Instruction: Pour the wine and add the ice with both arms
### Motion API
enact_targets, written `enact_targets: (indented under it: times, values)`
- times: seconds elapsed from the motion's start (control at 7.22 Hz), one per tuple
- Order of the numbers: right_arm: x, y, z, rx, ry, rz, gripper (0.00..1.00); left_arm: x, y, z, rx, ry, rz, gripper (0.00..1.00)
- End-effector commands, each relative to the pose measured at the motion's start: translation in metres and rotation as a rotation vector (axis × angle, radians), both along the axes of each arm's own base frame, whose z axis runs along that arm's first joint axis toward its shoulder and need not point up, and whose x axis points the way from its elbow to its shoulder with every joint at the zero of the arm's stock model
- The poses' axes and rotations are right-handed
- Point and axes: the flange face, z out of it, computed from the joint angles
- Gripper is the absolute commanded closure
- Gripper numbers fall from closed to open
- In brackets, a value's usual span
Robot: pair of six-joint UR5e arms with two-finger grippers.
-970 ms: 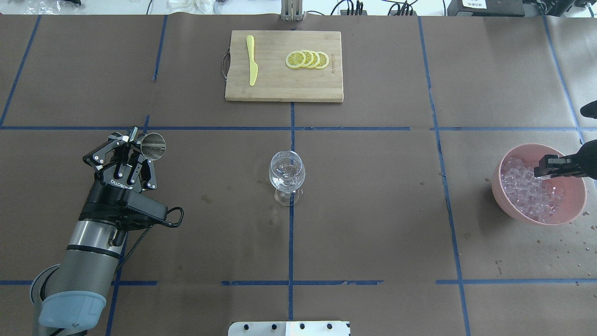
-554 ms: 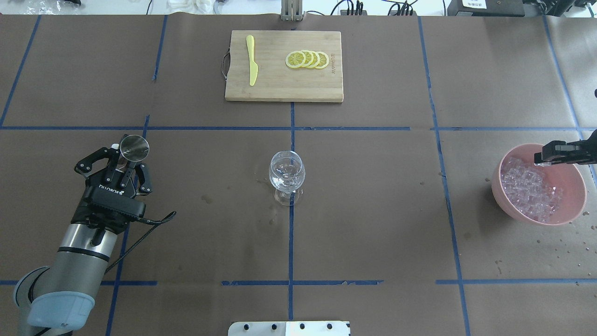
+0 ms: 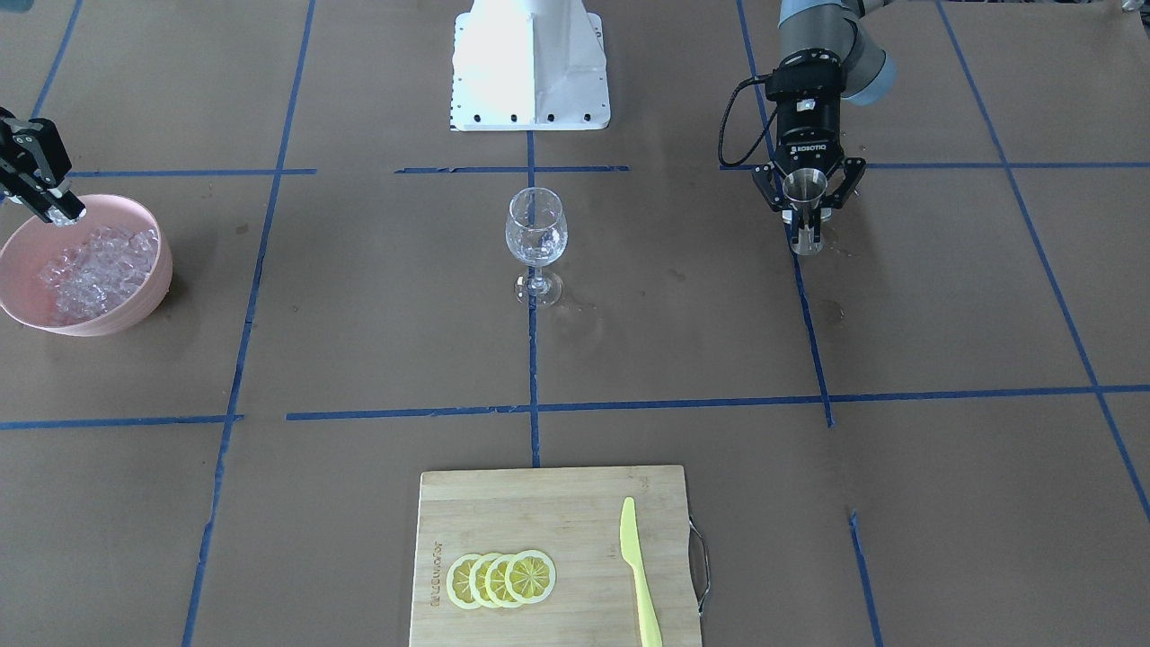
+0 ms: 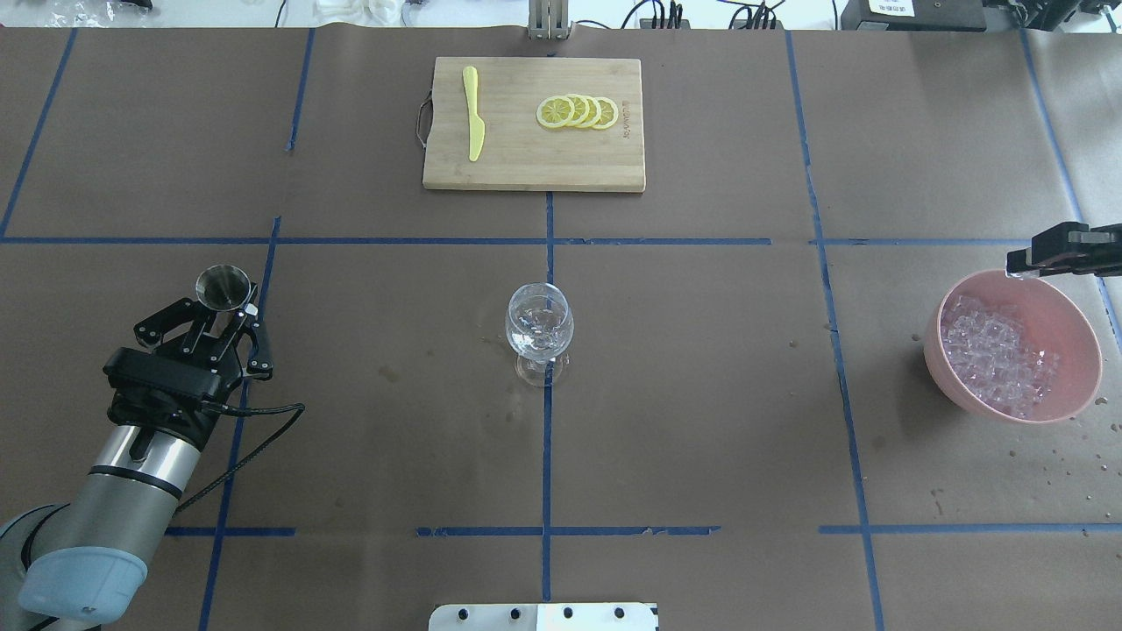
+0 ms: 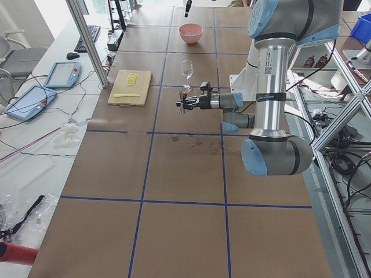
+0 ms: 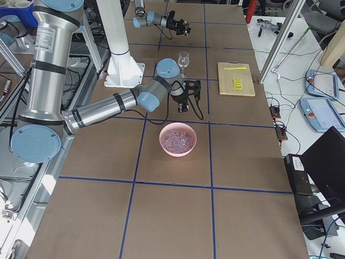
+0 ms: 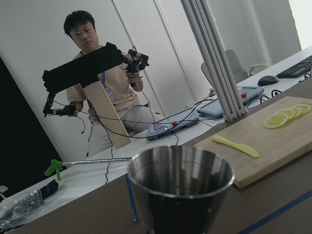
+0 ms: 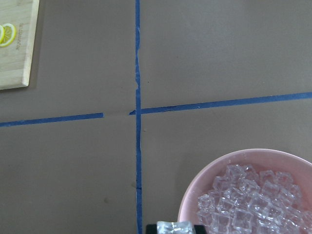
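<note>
Gripping a steel jigger [image 4: 222,287] at its narrow waist, the left gripper [image 4: 226,310] sits at the left side of the table [image 4: 701,394], its fingers pinched in on the metal. The jigger stands roughly upright with its mouth up; its foot is well clear of the table. Well to the right, on the middle blue tape line, a wine glass [image 4: 538,326] stands upright and apart from both arms. Beyond it, at the far edge, lies a wooden cutting board [image 4: 526,166] with a yellow knife [image 4: 473,114] and a row of overlapping lemon slices [image 4: 578,111]. Further right sits a pink bowl [image 4: 1078,368] with the ice [image 4: 995,355] heaped inside it. The right gripper [image 4: 1017,265] hangs raised near the bowl's rim, clear of the heap, its fingers closed tight on a single ice cube [image 8: 174,227], which shows between the tips in the right wrist view.
</note>
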Motion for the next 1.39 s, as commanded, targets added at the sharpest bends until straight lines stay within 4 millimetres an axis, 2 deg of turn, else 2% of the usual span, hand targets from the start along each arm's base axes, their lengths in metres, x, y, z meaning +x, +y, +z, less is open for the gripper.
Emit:
enact_targets:
  times: [0.0,0.14,0.28,0.42,0.69,0.83,0.97,1.25]
  values:
    - [-0.006,-0.015,-0.039,0.013,-0.069,0.029,1.0,0.012,0.002,0.018,-0.099,0.204,0.05,1.0]
    - [-0.013,-0.026,-0.068,0.018,-0.122,0.042,1.0,0.016,0.001,0.034,-0.122,0.211,0.054,1.0]
    - [-0.02,-0.034,-0.088,0.001,-0.163,0.059,1.0,0.015,-0.003,0.04,-0.151,0.27,0.046,1.0]
    - [-0.031,-0.036,-0.098,0.004,-0.178,0.046,1.0,0.013,-0.009,0.045,-0.174,0.309,0.041,1.0]
    - [-0.049,-0.041,-0.117,0.019,-0.203,0.027,1.0,0.007,-0.026,0.071,-0.183,0.262,-0.003,1.0]
    - [-0.061,-0.044,-0.134,0.002,-0.234,0.029,1.0,0.005,-0.033,0.08,-0.212,0.308,-0.012,1.0]
    - [-0.068,-0.043,-0.142,0.01,-0.245,0.02,1.0,0.004,-0.037,0.082,-0.241,0.362,-0.008,1.0]
    - [-0.077,-0.042,-0.153,0.027,-0.256,0.002,1.0,0.007,-0.042,0.105,-0.272,0.376,-0.029,1.0]
